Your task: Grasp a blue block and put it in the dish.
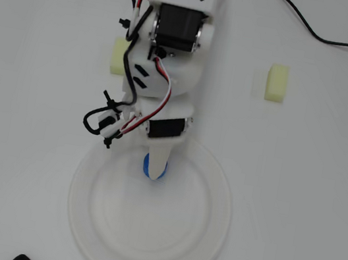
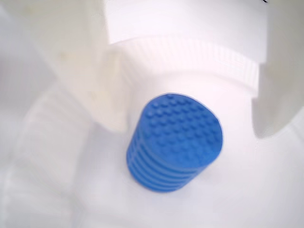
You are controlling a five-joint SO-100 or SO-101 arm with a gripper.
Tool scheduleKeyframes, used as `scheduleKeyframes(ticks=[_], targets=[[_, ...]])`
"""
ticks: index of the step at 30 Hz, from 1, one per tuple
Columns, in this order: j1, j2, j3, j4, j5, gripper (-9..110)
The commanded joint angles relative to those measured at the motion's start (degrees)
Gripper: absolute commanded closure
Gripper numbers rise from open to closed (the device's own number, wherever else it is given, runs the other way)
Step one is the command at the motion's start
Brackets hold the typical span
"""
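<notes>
Blurred white fingers [image 2: 71, 52] fill the top of the wrist view, one at the upper left and one at the right edge, spread wide apart. Between them sits the blue block [image 2: 175, 142], a short ribbed cylinder with a studded round top. It stands on the white dish [image 2: 185, 52], whose ribbed rim curves behind it. The left finger lies just beside the block's upper left side; whether it touches cannot be told from the blur. The right finger stands clear of the block, so the jaws are open and grip nothing.

From overhead, the gripper [image 1: 155, 167] points down over the far inner part of the dish [image 1: 208, 242], and a pale finger covers most of the block [image 1: 146, 165], leaving only slivers of blue on either side. One yellow block [image 1: 276, 83] lies well off to the right on the table [image 1: 323, 195]; another yellow block [image 1: 117, 56] is half hidden behind the arm [image 1: 174, 30]. No writing or label can be read anywhere.
</notes>
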Motion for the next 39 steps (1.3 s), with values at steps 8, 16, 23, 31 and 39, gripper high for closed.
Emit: scheduleKeyframes(ticks=[8,16,23,31,39], targets=[[0.9,26.8,-3.3,17.3,-0.3,78],[-1.1,57.1,23.0,19.2,-0.4,78],[-1.1,89.8,55.4,13.5,2.4,71],[-2.1,124.6,81.3,14.9,-0.1,68],[-0.9,125.4,87.9,16.0,1.8,70]])
